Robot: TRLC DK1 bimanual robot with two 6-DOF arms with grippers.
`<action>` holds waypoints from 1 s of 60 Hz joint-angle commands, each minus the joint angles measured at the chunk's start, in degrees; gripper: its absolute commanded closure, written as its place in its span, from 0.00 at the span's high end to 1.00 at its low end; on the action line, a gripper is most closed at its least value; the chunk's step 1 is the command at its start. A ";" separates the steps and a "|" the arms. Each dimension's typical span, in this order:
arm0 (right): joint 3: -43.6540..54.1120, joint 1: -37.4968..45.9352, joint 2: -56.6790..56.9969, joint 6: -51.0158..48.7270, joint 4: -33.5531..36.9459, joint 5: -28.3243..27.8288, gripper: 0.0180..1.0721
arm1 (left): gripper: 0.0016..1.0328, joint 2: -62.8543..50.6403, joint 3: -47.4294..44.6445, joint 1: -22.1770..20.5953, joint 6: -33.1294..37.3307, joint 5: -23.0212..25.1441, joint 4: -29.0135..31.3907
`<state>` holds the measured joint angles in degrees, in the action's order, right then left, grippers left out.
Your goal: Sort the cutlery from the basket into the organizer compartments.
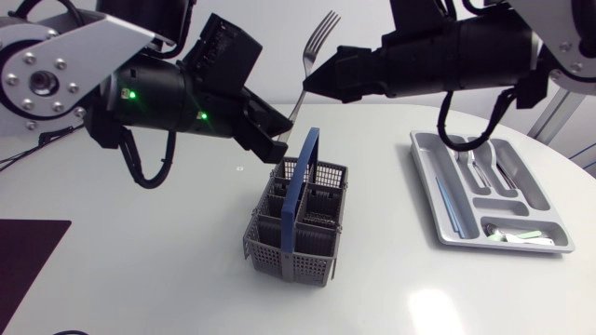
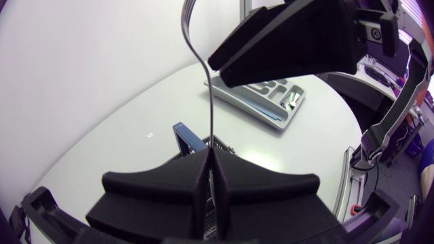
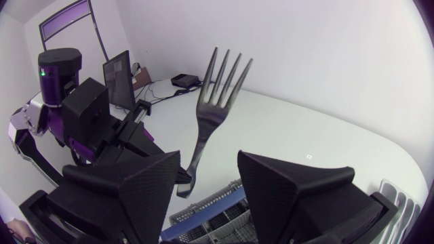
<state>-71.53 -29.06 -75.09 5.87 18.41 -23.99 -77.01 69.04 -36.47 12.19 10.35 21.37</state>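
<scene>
Fingers (image 2: 163, 183) of the left gripper (image 2: 211, 161) are pressed together on the low end of the fork (image 1: 319, 33), holding it upright, tines up, above the basket (image 1: 279, 253) near the middle of the table (image 1: 140, 279). The right gripper (image 3: 209, 161) has its fingers spread either side of the fork's neck, with gaps showing. This is likely a handover, since the organizer (image 1: 438, 200) lies by the table's right edge. Both arms reach in nearly level from opposite sides, meeting over the basket.
</scene>
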 commanded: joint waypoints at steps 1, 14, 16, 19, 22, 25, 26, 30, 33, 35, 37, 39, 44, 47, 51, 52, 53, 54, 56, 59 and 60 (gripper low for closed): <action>-2.56 0.32 -2.61 2.22 -0.75 -0.62 0.59 | 0.03 -1.39 -0.30 -0.53 -1.29 -0.24 -1.33; -5.38 -0.30 -6.03 3.10 -0.84 -0.80 0.56 | 0.03 -1.30 -0.66 -0.09 -1.81 -0.24 -2.47; -5.29 -0.38 -6.12 3.10 -0.92 -0.89 0.54 | 0.03 -1.21 -0.74 0.08 -1.90 -0.24 -2.56; -5.20 -0.65 -6.21 3.10 -1.10 -0.97 0.49 | 0.03 -1.12 -0.92 0.35 -1.90 -0.24 -2.64; -5.11 -0.82 -6.21 3.10 -1.19 -0.97 0.43 | 0.03 -1.03 -1.27 0.35 -1.90 -0.24 -2.82; -5.03 -0.91 -6.12 3.18 -1.28 -0.97 0.39 | 0.03 -0.95 -1.54 0.52 -1.90 -0.24 -3.00; -5.03 -0.91 -6.03 3.18 -1.28 -0.97 0.39 | 0.03 -0.95 -1.62 0.52 -1.90 -0.24 -3.08; -4.76 -0.91 -5.86 3.27 -1.45 -0.97 0.37 | 0.03 -0.77 -1.62 0.78 -2.08 -0.24 -3.08; -4.59 -0.91 -5.68 3.27 -1.45 -0.97 0.33 | 0.03 -0.68 -1.62 0.87 -2.08 -0.24 -3.08; -4.59 -0.91 -5.59 3.27 -1.45 -0.97 0.30 | 0.03 -0.68 -1.62 0.96 -2.17 -0.24 -3.08; -4.59 -1.00 -5.51 3.27 -1.45 -0.97 0.26 | 0.03 -0.68 -1.71 1.14 -2.17 -0.24 -3.08; -4.50 -1.09 -5.42 3.27 -1.45 -0.97 0.23 | 0.03 -0.59 -1.71 1.14 -2.25 -0.24 -3.08; -4.50 -1.35 -5.42 3.18 -1.36 -1.06 0.16 | 0.03 -0.51 -1.80 1.22 -2.43 -0.24 -3.08; -4.50 -1.62 -5.51 3.18 -1.28 -1.06 0.12 | 0.03 -0.51 -1.80 1.14 -2.52 -0.24 -3.08; -4.59 -1.97 -5.68 3.10 -1.19 -1.32 0.08 | 0.03 -0.51 -1.71 1.14 -2.61 -0.24 -3.17; -4.67 -1.97 -5.68 3.10 -1.10 -1.59 0.07 | 0.03 -0.51 -1.71 1.14 -2.61 -0.24 -3.17; -4.67 -1.97 -5.68 3.10 -1.10 -1.59 0.07 | 0.03 -0.51 -1.71 1.14 -2.61 -0.24 -3.17; -4.76 -2.05 -5.68 3.10 -1.10 -1.68 0.07 | 0.03 -0.51 -1.71 1.14 -2.61 -0.24 -3.17; -4.76 -2.14 -5.68 3.01 -1.01 -1.68 0.05 | 0.03 -0.42 -1.62 1.14 -2.69 -0.24 -3.17; -4.85 -2.23 -5.68 3.01 -1.01 -1.59 0.05 | 0.03 -0.42 -1.62 1.14 -2.69 -0.24 -3.17; -4.85 -2.23 -5.68 3.01 -0.92 -1.59 0.05 | 0.03 -0.42 -1.62 1.14 -2.69 -0.24 -3.17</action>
<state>-75.46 -31.11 -80.47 7.94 17.61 -25.76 -77.73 68.16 -35.73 10.57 10.17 19.05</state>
